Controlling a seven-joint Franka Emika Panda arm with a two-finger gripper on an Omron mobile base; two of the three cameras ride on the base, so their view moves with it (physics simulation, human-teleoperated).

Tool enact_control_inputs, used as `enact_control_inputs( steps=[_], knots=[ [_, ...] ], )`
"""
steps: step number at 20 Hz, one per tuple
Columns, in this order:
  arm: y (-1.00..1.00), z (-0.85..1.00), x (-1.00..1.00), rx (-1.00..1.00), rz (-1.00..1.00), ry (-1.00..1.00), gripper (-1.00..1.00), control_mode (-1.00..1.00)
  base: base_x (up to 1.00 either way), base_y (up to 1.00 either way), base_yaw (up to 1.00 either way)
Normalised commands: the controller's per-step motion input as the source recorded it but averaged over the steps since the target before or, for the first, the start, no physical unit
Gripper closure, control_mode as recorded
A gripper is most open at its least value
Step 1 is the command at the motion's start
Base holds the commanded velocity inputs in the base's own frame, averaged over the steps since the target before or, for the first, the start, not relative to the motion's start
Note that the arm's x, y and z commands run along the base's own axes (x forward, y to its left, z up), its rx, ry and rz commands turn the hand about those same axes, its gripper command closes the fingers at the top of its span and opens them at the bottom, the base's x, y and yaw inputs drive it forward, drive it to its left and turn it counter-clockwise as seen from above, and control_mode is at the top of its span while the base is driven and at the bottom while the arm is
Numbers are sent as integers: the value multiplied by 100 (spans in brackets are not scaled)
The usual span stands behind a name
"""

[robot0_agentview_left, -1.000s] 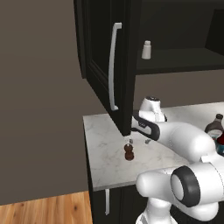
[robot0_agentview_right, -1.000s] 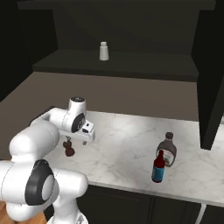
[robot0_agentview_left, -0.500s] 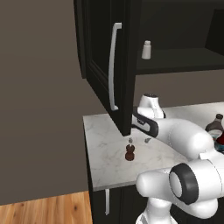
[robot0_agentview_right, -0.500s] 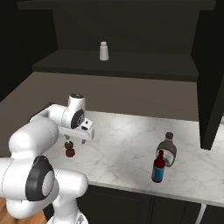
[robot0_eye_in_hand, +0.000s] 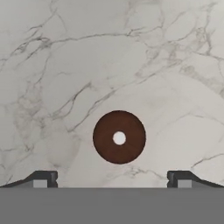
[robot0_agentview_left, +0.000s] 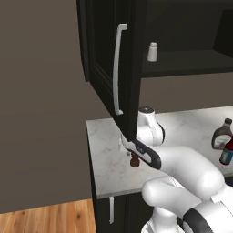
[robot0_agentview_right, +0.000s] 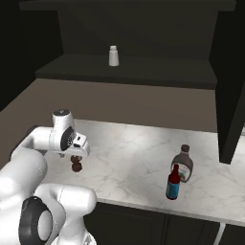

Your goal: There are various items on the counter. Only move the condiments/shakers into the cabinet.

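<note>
Seen from the hand camera, the red-brown shaker (robot0_eye_in_hand: 119, 137) stands upright on the marble bench (robot0_eye_in_hand: 65, 65), viewed straight down on its round top, with the fingers (robot0_eye_in_hand: 113, 178) spread wide at 5 and 7 o'clock of it, touching nothing. From the right base camera the shaker (robot0_agentview_right: 75, 165) sits just under the hand, the brown bottle (robot0_agentview_right: 182, 163) and the teal-and-red object (robot0_agentview_right: 173, 182) well apart at 3 o'clock. The whitish shaker (robot0_agentview_right: 113, 55) stands on the shelf of the open cabinet (robot0_agentview_left: 107, 68).

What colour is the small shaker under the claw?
Dark red-brown shaker with a pale centre dot, clearest in the hand view.
</note>
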Motion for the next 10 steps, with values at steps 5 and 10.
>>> enact_control_inputs(
  steps=[5, 10],
  knots=[
    [0, -2, 1, -2, 0, -14, -100, -100, 0, 0, 0],
    [0, -7, 6, 0, 0, -2, -100, -100, 0, 0, 0]
  ],
)
